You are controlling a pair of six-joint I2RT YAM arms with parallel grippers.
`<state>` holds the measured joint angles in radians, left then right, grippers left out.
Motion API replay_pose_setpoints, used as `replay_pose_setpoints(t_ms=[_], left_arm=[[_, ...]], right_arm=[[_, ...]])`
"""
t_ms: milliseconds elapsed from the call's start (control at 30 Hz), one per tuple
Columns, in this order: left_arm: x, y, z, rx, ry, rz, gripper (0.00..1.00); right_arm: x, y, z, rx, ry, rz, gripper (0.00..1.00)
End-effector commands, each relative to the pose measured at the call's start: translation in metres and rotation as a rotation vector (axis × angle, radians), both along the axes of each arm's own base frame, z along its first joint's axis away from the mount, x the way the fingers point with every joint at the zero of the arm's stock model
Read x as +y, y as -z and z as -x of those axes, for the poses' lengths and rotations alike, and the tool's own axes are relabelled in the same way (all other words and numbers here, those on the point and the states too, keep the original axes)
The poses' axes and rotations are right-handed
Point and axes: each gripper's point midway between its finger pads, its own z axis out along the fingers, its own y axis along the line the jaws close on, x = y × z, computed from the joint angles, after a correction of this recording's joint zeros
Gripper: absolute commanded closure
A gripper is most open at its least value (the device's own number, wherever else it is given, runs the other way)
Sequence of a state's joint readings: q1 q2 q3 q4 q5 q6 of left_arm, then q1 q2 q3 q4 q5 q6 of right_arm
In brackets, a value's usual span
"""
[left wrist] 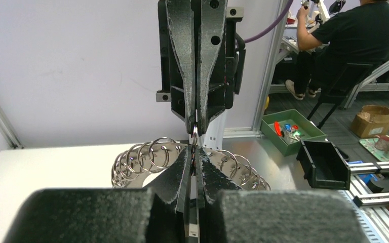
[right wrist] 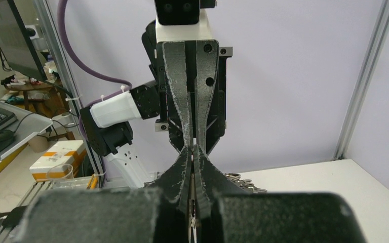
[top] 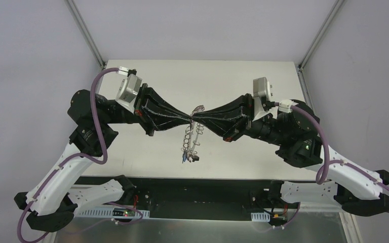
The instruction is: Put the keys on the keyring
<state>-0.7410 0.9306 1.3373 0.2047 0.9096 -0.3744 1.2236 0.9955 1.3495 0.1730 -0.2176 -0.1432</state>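
White table (top: 147,81) fills the top view, and over its middle you have both arms meeting tip to tip. Your left gripper (top: 190,120) and right gripper (top: 201,120) each have their fingers pressed together at the same spot. The keyring (top: 192,136) hangs edge-on from that spot and trails toward you, with the keys (top: 186,159) bunched at its near end, one of them showing a blue tag.

From your left wrist, a workshop with a seated person (left wrist: 354,35) and a green bin (left wrist: 288,132) lies beyond the table edge. Your own fingers are clamped at the ring's rim, its loops fanning out on both sides behind them. The right gripper's tips pinch one small wire loop (left wrist: 195,135).

From your right wrist, a monitor (right wrist: 10,40) stands at the left. Both pairs of fingers are closed and touch tip to tip. Only a sliver of the ring shows just right of them.
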Motion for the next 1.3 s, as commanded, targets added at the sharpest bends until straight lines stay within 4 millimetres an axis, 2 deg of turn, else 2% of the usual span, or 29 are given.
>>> replay_pose_setpoints(t_ms=[0, 200, 433, 667, 800, 1033, 1267], left_arm=[[0.005, -0.006, 0.001, -0.001, -0.035, -0.015, 1.0], [0.007, 0.014, -0.002, 0.049, -0.062, -0.112, 1.0], [0.006, 0.037, 0.0, 0.1, -0.048, -0.213, 1.0], [0.004, 0.062, 0.011, 0.166, 0.05, -0.331, 1.0], [0.004, 0.078, 0.014, 0.199, 0.08, -0.403, 1.0], [0.003, 0.094, 0.013, 0.238, 0.107, -0.48, 1.0], [0.002, 0.107, 0.012, 0.272, 0.115, -0.533, 1.0]], right_arm=[[-0.021, -0.028, 0.008, -0.048, 0.01, -0.038, 1.0], [-0.032, 0.002, 0.006, -0.028, 0.042, 0.131, 0.74], [-0.047, 0.035, 0.007, 0.001, 0.055, 0.361, 0.59], [-0.039, 0.08, 0.013, 0.037, -0.016, 0.635, 0.57], [-0.034, 0.092, 0.016, 0.039, -0.064, 0.723, 0.58], [-0.02, 0.103, 0.01, 0.047, -0.095, 0.773, 0.59], [-0.014, 0.098, 0.003, 0.066, -0.103, 0.737, 0.6]])
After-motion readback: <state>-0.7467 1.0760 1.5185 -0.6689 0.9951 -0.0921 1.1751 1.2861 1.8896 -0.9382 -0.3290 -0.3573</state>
